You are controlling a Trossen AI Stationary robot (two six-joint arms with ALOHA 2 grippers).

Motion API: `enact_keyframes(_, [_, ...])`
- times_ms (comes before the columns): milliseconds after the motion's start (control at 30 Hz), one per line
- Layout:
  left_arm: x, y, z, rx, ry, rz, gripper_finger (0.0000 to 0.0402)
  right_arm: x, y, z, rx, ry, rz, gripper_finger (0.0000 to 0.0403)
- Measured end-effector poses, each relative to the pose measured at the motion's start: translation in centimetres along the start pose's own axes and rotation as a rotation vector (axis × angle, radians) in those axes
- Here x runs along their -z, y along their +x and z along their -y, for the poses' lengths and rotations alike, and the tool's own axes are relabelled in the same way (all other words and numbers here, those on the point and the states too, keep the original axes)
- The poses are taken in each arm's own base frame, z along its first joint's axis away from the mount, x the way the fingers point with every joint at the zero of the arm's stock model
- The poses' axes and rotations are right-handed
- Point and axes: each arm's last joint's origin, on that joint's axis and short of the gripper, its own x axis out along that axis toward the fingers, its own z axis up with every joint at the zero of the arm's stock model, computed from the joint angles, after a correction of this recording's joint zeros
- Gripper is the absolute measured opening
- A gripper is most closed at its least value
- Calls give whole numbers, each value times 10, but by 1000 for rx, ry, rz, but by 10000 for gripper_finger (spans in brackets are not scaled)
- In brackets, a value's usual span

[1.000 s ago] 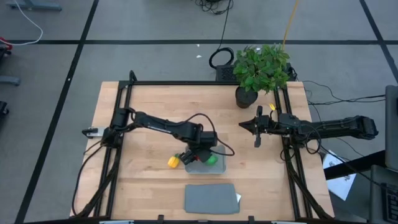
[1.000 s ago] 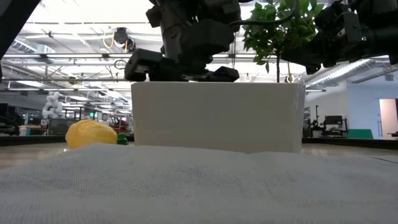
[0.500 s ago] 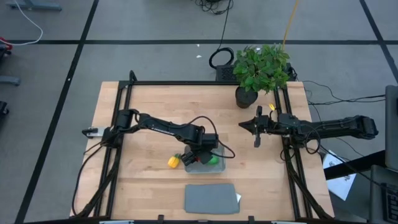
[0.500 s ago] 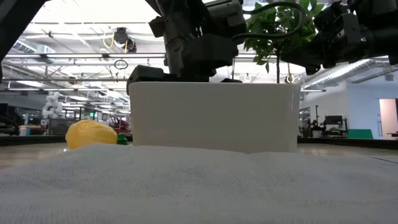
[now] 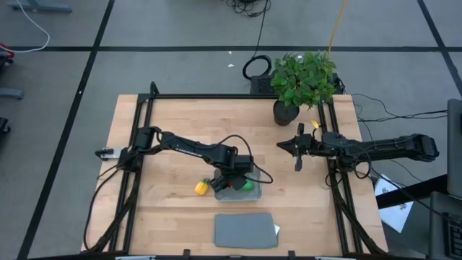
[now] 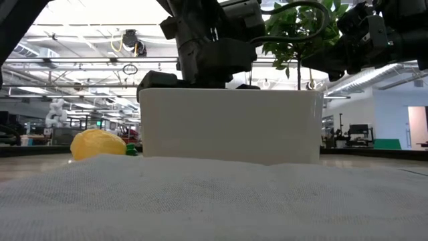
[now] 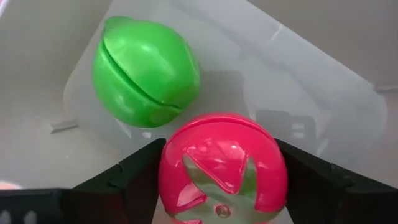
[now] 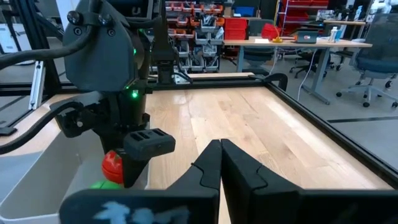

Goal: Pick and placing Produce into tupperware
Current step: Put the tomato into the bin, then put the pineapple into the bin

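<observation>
Red produce (image 7: pixel 221 168) between left tool's open jaws, over tupperware (image 7: pixel 323 106), beside green produce (image 7: pixel 146 71).

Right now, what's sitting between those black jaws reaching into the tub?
The red piece, shown in the left wrist view, beside the green piece in the tub.

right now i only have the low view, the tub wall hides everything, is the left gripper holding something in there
Observer: No, the left gripper is part open around the red piece, low inside the tub.
Operator: anything else in the tub
Observer: The green piece sits right beside the red one.
Operator: and the yellow one i see on my left
Observer: From above, the yellow piece lies on the table just outside the tub.
</observation>
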Motion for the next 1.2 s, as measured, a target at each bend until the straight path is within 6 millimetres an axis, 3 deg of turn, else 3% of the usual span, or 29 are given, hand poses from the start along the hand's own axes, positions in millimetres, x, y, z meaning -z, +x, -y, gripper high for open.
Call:
enact_keyframes(533, [-3, -7, -2, -45, -41, -25, 285, 0, 0, 0, 0, 0, 4, 0])
enact_keyframes(900, [-25, -49, -11, -82, -77, -57, 285, 0, 0, 0, 0, 6, 3, 0])
enact_keyframes(1200, [-28, -83, -8, -63, -193, -169, 284, 0, 0, 0, -1, 7, 3, 0])
